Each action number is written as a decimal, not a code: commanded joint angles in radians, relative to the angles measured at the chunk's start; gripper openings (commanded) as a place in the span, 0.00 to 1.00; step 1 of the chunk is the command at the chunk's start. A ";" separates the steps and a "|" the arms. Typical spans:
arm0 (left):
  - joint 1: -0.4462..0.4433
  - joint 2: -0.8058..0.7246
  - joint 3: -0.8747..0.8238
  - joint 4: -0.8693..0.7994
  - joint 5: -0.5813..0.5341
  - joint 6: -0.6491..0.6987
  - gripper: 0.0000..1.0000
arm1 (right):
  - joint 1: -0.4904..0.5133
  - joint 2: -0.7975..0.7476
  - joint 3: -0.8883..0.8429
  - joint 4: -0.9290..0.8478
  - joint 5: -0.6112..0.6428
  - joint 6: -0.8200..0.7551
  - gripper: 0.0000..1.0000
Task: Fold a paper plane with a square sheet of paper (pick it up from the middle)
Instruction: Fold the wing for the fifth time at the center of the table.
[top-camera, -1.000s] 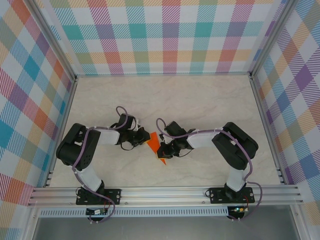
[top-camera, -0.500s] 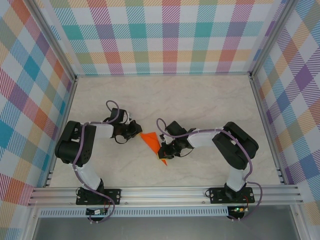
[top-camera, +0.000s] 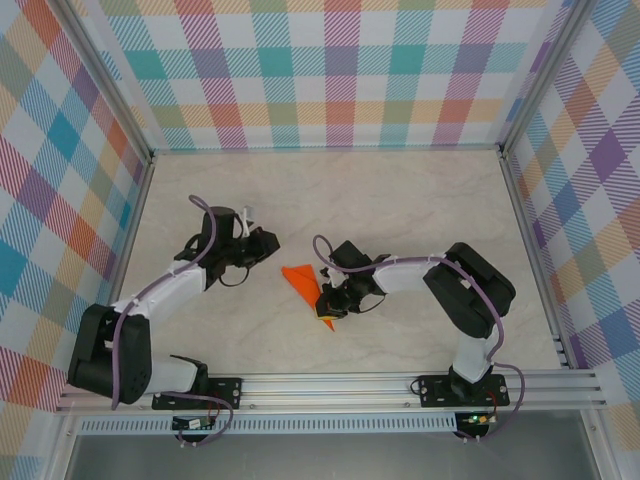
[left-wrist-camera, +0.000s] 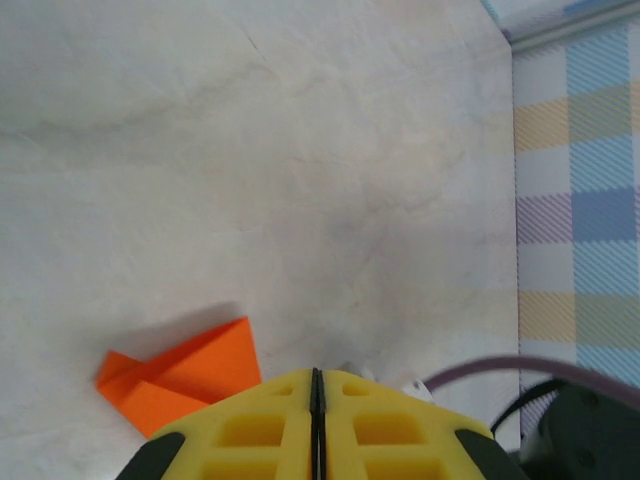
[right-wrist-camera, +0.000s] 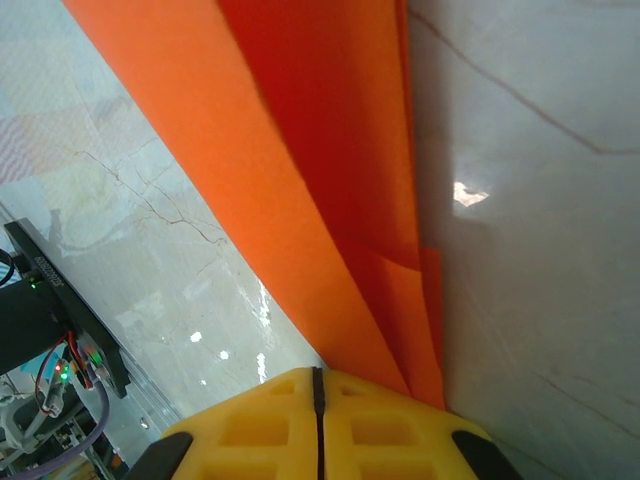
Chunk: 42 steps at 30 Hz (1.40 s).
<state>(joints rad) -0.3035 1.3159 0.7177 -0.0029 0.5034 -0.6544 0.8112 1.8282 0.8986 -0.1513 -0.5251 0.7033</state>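
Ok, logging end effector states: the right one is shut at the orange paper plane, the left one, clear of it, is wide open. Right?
No. The left end effector is shut, not wide open: the left wrist view shows its yellow fingers pressed together. Otherwise right: it is clear of the paper plane, and the right end effector is shut at it.

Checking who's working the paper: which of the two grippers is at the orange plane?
The right gripper: its shut jaws meet the paper plane. The left gripper, also shut, stands apart, with bare table between it and the plane.
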 joint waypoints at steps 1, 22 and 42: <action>-0.103 -0.004 -0.064 -0.015 -0.025 -0.055 0.09 | -0.001 0.057 -0.026 -0.102 0.081 0.032 0.08; -0.241 0.315 -0.079 0.083 -0.174 -0.092 0.04 | -0.001 -0.068 0.000 -0.002 0.005 0.046 0.12; -0.239 0.337 -0.074 0.059 -0.181 -0.083 0.03 | 0.000 -0.055 -0.071 -0.028 0.003 0.036 0.17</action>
<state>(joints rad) -0.5411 1.6131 0.6384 0.1070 0.3870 -0.7624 0.8104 1.8130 0.8845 -0.1162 -0.5282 0.7448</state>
